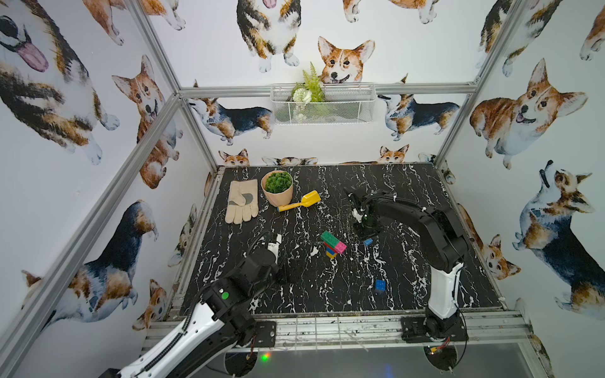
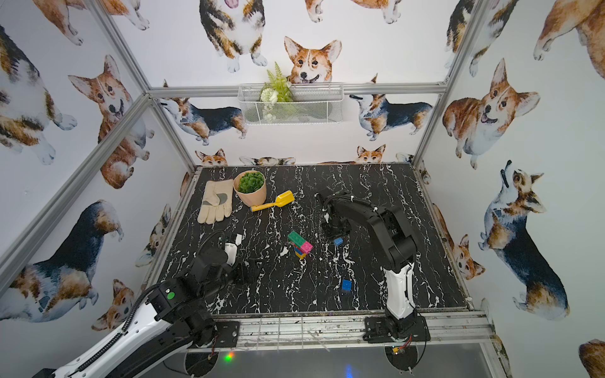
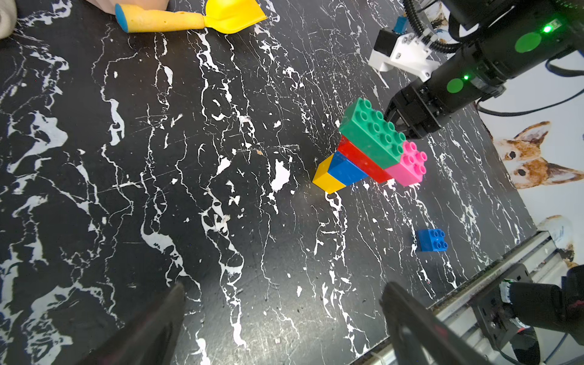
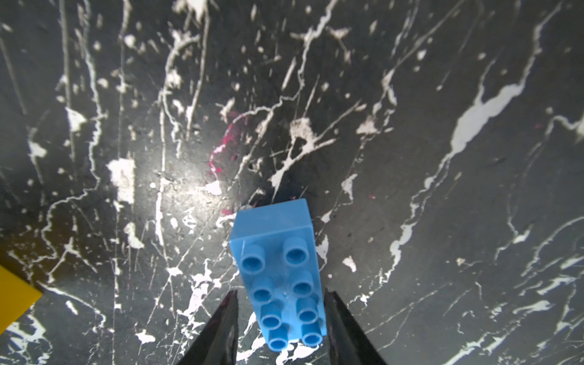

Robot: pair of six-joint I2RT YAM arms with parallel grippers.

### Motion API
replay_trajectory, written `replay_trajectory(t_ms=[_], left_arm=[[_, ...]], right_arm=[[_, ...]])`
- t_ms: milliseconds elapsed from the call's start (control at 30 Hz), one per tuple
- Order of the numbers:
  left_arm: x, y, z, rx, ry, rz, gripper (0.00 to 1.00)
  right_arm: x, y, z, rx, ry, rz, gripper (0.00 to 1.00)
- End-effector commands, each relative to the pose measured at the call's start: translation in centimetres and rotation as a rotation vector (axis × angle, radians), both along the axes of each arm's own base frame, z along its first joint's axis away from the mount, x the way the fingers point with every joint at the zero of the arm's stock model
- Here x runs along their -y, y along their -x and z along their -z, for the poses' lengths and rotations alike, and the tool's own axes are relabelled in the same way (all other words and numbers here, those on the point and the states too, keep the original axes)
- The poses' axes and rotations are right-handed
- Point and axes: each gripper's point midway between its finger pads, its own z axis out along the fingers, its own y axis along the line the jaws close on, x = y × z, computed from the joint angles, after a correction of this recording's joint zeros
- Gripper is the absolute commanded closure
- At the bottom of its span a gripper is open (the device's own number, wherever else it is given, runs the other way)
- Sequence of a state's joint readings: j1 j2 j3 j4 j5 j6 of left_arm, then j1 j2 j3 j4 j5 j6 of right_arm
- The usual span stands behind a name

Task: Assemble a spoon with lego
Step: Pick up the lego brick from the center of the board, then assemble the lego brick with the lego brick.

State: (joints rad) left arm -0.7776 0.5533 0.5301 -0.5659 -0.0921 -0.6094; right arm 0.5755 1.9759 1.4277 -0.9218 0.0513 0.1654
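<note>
Right tool (image 4: 281,292): narrowed around light blue brick (image 4: 275,227) standing on table (image 4: 442,221); firm grip cannot be told. Left tool (image 3: 284,284): wide apart; part-built spoon (image 3: 369,148) ahead.

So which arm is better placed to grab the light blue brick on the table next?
Right. The right arm has its jaws either side of the light blue brick. The left arm sits wide open on the left side of the brick stack.

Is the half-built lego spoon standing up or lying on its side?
Standing upright: in the left wrist view the spoon rests on its yellow brick, with the green brick and pink brick topmost, studs up.
</note>
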Motion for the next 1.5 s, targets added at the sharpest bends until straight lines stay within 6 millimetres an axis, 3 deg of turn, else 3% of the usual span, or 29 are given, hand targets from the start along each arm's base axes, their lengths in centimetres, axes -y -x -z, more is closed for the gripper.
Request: replay_trajectory(t_ms=[0,233,367,500,700,767,833,967,1133,1467], left_arm=[[0.2,-0.2,-0.2,0.015,0.003,0.007,0.00],[0.2,-0.1,-0.3,0.015,0.006,0.008,0.00],[0.1,-0.1,-0.4,0.018,0.007,0.005,0.00],[0.2,0.0,-0.3,0.015,0.004,0.008,0.00],[0.2,0.0,-0.5,0.022,0.014,0.008,0.00],[0.0,0.0,-0.5,0.026,0.012,0.002,0.00],[0.0,0.0,-0.5,0.028,0.014,0.000,0.00],[0.0,0.0,-0.6,0.029,0.015,-0.001,0.00],[-0.1,0.1,-0.6,0.032,0.019,-0.004,0.00],[-0.1,0.2,-0.7,0.034,0.023,-0.001,0.00]], right_arm=[[0.1,0.0,0.0,-0.012,0.013,-0.008,0.55],[0.1,0.1,0.5,-0.028,0.016,-0.020,0.65],[0.0,0.3,-0.6,-0.014,0.004,-0.025,0.74],[0.1,0.7,-3.5,0.026,-0.014,-0.041,0.85],[-0.8,2.3,-8.5,0.078,-0.064,-0.101,0.87],[-2.0,3.2,-10.6,0.101,-0.096,-0.159,0.87],[-4.4,4.8,-12.7,0.110,-0.142,-0.269,0.87],[-7.1,6.0,-14.5,0.099,-0.196,-0.373,0.87],[-9.8,7.3,-14.7,0.056,-0.191,-0.483,0.87],[-11.3,7.9,-13.6,0.001,-0.122,-0.562,0.88]])
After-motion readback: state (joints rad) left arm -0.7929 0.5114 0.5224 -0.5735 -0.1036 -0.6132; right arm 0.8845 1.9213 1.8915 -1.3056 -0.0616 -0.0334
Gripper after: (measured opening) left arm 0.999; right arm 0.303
